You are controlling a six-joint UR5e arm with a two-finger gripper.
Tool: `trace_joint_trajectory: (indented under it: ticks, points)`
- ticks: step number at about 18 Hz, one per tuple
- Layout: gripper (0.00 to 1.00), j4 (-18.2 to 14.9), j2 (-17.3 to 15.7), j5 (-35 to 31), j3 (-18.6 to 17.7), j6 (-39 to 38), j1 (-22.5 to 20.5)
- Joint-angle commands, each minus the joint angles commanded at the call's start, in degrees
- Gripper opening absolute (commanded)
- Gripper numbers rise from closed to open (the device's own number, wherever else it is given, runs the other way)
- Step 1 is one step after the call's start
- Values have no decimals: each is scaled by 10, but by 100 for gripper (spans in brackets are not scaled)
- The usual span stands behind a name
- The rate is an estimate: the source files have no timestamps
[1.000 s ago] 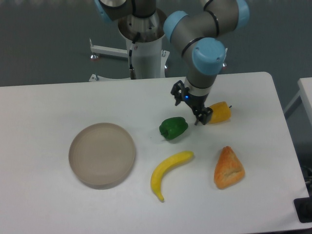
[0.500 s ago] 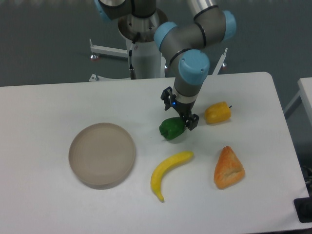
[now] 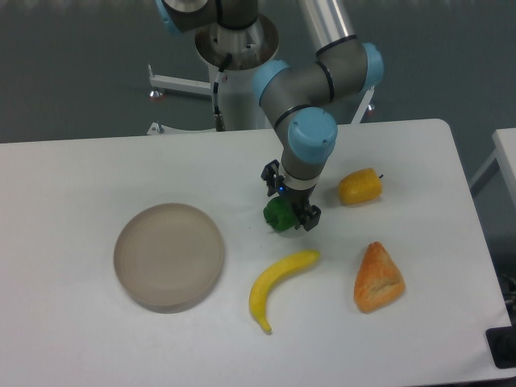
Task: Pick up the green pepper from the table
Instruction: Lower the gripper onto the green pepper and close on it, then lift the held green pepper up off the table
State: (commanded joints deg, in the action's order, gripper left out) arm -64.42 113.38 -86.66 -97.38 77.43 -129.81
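The green pepper (image 3: 279, 215) is small, glossy and dark green and lies on the white table (image 3: 81, 177) near its middle. My gripper (image 3: 289, 197) hangs straight over it, fingers pointing down, and covers the pepper's right half. The jaws stand apart, one finger above left of the pepper and one at its lower right. I cannot tell whether the fingers touch the pepper.
A yellow-orange pepper (image 3: 359, 186) lies to the right of the gripper. A banana (image 3: 276, 286) lies just below the green pepper. An orange wedge-shaped piece (image 3: 377, 278) lies at the lower right. A round beige plate (image 3: 168, 255) stands at the left.
My gripper has moved left and down, from beside the yellow-orange pepper to over the green pepper. Nothing on the table has moved.
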Motion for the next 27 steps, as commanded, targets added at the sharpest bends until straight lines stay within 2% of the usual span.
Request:
trace_joint_trajectory:
  ticks: [1, 2, 7, 9, 13, 15, 20, 22, 27]
  points:
    - [49, 0, 0, 1, -3, 2, 0]
    - [40, 0, 0, 0, -3, 3, 0]
    - [37, -3, -8, -5, 0, 0, -2]
    - [25, -11, -24, -13, 4, 2, -5]
    - [24, -20, -40, -14, 18, -3, -16]
    - [24, -35, -43, -15, 39, -3, -21]
    - [24, -104, -32, -28, 121, 1, -37]
    - [22, -116, -15, -28, 163, 3, -41]
    - [22, -136, 10, -28, 215, 6, -42]
